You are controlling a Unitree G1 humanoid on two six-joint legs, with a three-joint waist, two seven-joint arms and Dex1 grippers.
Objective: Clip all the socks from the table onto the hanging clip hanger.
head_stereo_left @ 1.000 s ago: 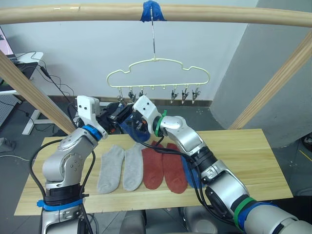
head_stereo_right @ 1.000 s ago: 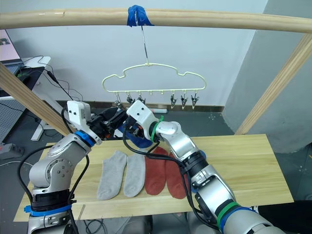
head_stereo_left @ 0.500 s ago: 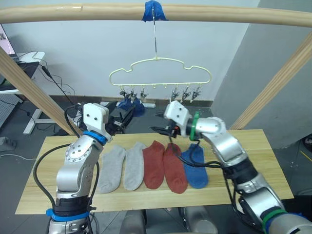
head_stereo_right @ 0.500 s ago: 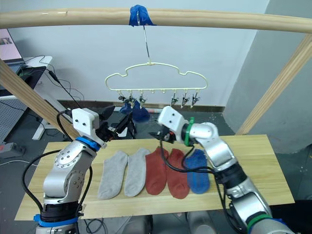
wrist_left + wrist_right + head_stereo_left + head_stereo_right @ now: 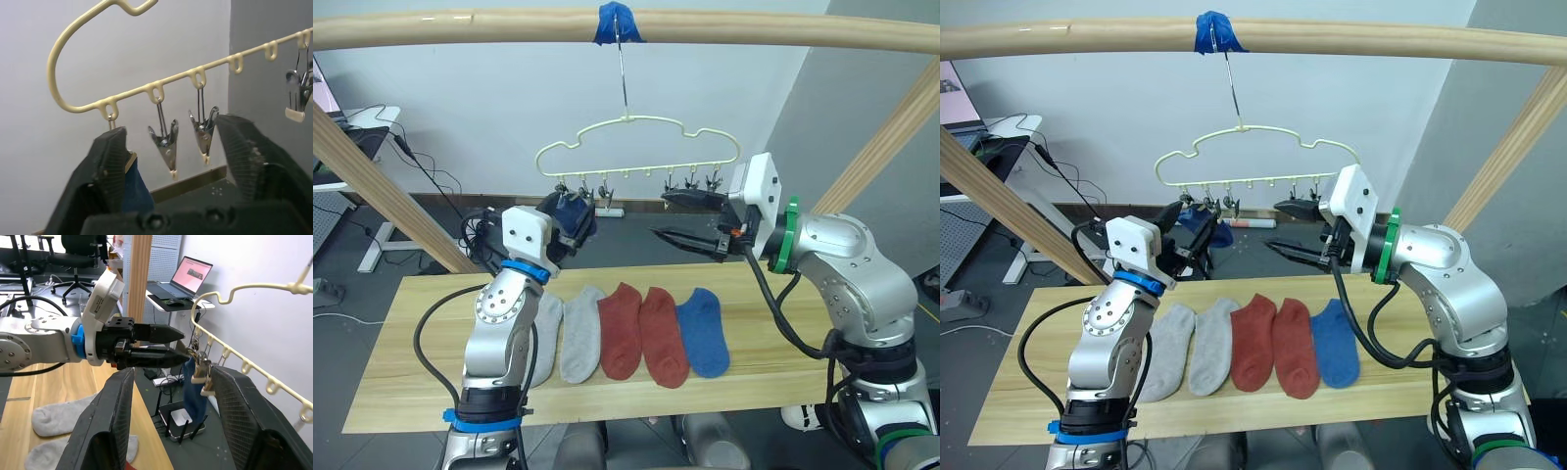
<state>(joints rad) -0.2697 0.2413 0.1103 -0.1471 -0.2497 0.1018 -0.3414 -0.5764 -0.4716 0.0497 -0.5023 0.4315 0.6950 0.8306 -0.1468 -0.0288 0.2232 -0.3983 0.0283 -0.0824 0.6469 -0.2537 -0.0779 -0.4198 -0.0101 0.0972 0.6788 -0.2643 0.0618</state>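
pale-yellow wire clip hanger (image 5: 636, 147) with a cloud-like outline, hung by its long hook from a thick wooden pole (image 5: 626, 27) marked with blue tape; its row of small metal clips (image 5: 166, 142) now carries one dark blue knit sock (image 5: 572, 211) at the far-left clip. a second ago that sock was still pinched between the two arms low over the table; it has since gone up onto the clip, and the right gripper (image 5: 690, 217) has swung away to the right, fingers spread apart and empty, level with the right-hand clips. the left gripper (image 5: 563, 220) stays up beside the hung sock, jaws parted with nothing between them, the next two free clips framed in its gap in the left wrist view. on the long light-wood plank table (image 5: 822, 323) five socks lie side by side, touching: two light grey socks (image 5: 566, 333) at left, two rust-red socks (image 5: 641, 331) in the middle, one blue sock (image 5: 703, 331) at right. judged from this, one of six is done and either arm is free to reach down for the next.
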